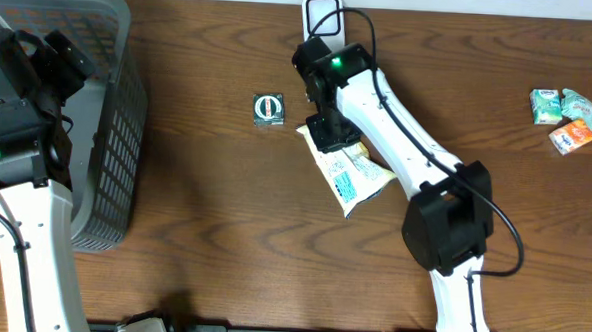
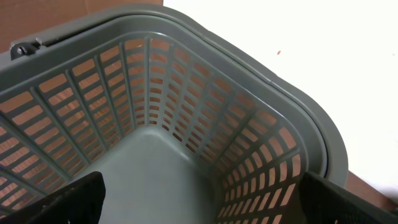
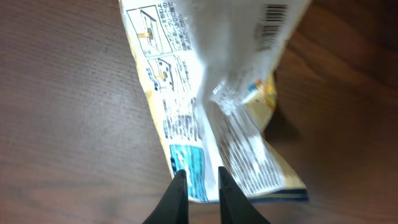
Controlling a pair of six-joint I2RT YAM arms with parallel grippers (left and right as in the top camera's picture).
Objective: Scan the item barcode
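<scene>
Hovering low over the far end of the packet [image 3: 211, 93], the right gripper [image 3: 200, 174] has its fingers almost together with a thin gap. The packet's blue-printed corner shows in that gap, but they do not pinch it, and I cannot tell whether they stand over it. The packet lies flat on the table [image 1: 203, 232] near the middle. Its long axis runs straight away from the fingers, and the barcode [image 3: 277, 12] sits face up at the far end.

Seen from overhead, the packet slants from far-left to near-right under the right arm, so this arm is plainly the nearer one. The left gripper [image 2: 199, 202] hangs wide open over the basket [image 2: 261, 81], well apart from the packet and holding nothing.

A white device [image 1: 323, 9] at the far edge, probably the scanner, lies just beyond the right wrist. A small tin [image 1: 268, 108] sits to the packet's left, near but not touching, and sweets [image 1: 570, 118] lie far right. The board toward the near edge is bare, which leaves room to lift and turn.
</scene>
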